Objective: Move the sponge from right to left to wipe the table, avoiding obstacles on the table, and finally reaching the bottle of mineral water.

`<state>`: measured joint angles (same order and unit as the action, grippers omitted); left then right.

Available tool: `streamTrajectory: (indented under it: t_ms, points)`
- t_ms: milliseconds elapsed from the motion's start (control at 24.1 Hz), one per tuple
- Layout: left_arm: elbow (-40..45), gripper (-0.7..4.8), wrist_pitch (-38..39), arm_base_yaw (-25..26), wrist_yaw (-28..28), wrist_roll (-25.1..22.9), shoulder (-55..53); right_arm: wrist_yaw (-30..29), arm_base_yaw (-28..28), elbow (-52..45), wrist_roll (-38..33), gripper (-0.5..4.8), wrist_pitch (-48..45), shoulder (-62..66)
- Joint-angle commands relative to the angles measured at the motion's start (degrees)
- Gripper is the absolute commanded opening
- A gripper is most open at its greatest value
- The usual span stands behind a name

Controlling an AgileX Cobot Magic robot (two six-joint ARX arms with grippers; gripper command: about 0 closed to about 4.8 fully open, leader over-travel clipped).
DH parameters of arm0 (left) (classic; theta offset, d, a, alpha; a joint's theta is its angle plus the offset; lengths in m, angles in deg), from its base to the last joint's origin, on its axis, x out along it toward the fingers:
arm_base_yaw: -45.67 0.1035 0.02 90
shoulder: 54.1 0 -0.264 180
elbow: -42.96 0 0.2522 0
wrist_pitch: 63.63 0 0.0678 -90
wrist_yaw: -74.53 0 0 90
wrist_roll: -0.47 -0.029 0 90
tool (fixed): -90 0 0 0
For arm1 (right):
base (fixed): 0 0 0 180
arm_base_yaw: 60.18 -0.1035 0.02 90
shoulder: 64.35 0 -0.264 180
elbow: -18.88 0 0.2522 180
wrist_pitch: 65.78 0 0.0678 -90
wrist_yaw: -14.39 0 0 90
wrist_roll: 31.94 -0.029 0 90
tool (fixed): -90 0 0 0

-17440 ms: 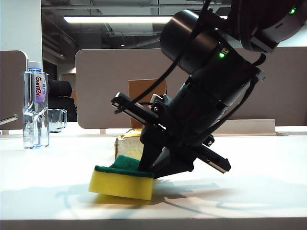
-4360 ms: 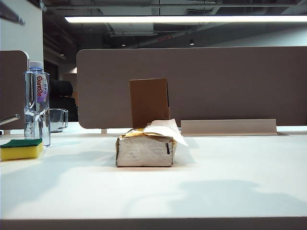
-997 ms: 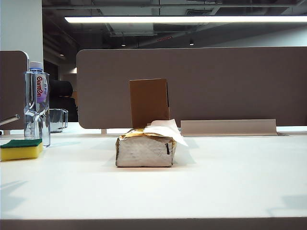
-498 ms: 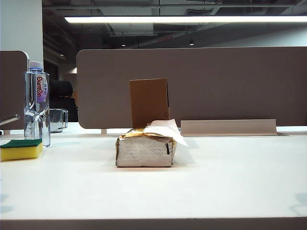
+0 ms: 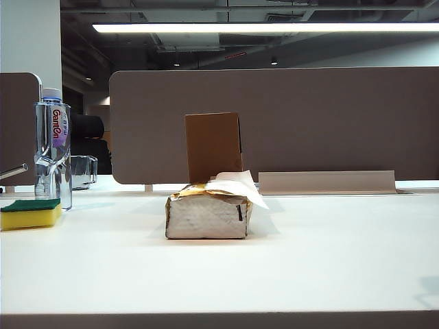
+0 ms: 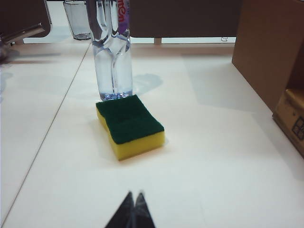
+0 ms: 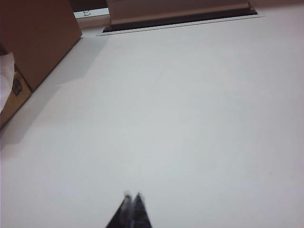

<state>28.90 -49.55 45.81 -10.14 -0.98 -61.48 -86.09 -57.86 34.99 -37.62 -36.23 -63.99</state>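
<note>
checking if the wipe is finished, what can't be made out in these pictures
- Sponge and bottle: touching or not, unclear in both views.
- Bottle top: cut off in the left wrist view.
- Tissue pack: hides the box's base, exterior view.
- Left gripper, right gripper: only shut tips show; absent from exterior view.

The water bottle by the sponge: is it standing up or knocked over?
Standing upright. The water bottle rises straight from the table, cap on top, right behind the sponge.
</note>
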Motion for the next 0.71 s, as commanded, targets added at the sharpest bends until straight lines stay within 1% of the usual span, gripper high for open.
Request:
streamTrajectory:
  t_ms: [42,83,249,706]
  points:
    - [-0.17,-0.05,-0.20,0.00,-0.15,0.79,0.00,0.07,-0.07,-0.07,0.20,-0.05,-0.20,0.04]
    - [-0.17,-0.05,0.28,0.00,-0.15,1.49,0.00,0.02,-0.07,-0.07,0.83,-0.05,-0.17,0.04]
    - [-0.17,-0.05,0.48,0.00,-0.11,1.49,0.00,-0.26,-0.31,-0.07,1.73,-0.05,-0.13,0.04]
    - [-0.17,-0.05,0.48,0.00,-0.11,1.46,0.00,0.11,-0.28,-0.04,1.64,-0.05,-0.22,0.04]
